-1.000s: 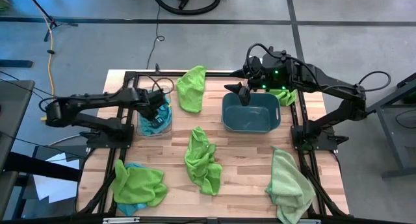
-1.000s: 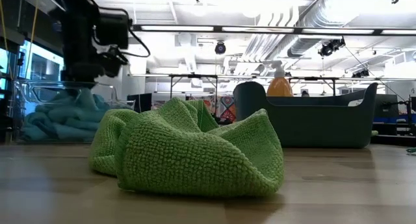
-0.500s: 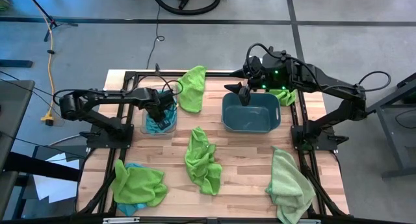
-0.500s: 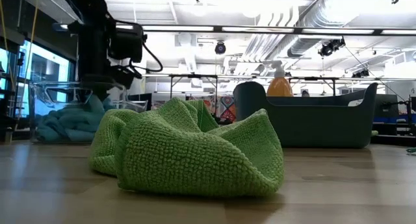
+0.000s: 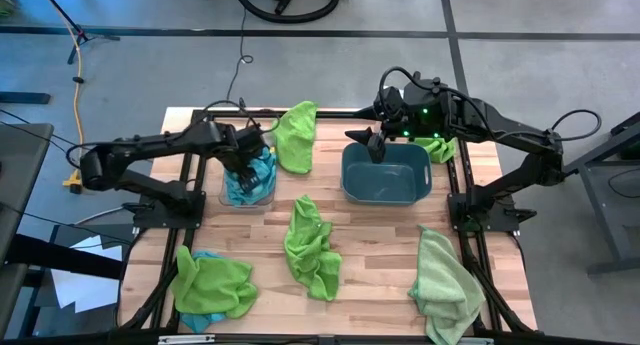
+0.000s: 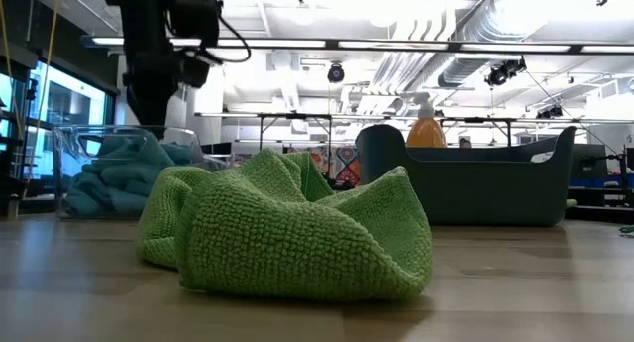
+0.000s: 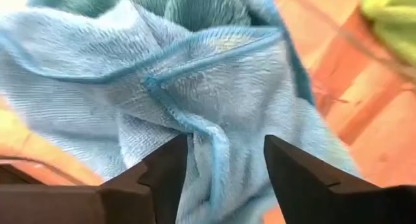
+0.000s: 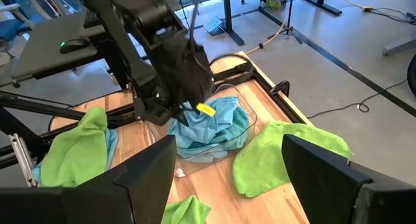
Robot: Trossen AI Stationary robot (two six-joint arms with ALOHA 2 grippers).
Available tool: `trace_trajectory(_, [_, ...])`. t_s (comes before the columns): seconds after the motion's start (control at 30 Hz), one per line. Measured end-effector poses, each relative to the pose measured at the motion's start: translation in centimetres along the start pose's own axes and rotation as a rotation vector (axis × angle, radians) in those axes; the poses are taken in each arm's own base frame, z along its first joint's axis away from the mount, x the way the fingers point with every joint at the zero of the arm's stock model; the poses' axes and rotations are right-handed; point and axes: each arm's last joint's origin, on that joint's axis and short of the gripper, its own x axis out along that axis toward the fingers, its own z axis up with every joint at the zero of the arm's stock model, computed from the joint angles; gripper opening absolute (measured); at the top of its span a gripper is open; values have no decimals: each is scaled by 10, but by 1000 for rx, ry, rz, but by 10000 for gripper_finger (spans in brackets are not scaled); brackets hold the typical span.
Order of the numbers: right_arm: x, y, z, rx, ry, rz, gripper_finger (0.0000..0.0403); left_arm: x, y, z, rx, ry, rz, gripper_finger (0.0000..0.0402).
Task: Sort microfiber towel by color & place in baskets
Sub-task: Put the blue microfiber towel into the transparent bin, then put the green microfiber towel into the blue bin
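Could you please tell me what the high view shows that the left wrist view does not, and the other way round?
Only the high view shows the whole table: the dark tub with the right tool above it, the green towels lying loose on the wood, and the left arm reaching over the clear bin. Only the left wrist view shows the left tool close up, its fingers apart just above a fold of cloth. Both show the blue towel lying in that bin.
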Motion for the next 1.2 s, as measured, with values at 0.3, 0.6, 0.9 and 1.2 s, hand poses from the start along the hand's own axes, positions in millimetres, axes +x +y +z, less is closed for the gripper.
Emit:
trace_trajectory(0.3, [0, -1, 0, -22, -1, -4, 277, -55, 1, 10, 3, -169, -37, 210])
trace_trajectory(0.6, [0, -1, -7, -27, 78, 36, 277, -116, -41, 25, 126, -461, -212, 209])
trace_trajectory(0.9, [-5, -6, -29, -42, 316, 4, 277, -116, -136, -5, 454, -605, -373, 209])
trace_trajectory(1.2, [-15, -6, -33, -122, 366, 88, 277, -59, -221, -13, 625, -527, -267, 210])
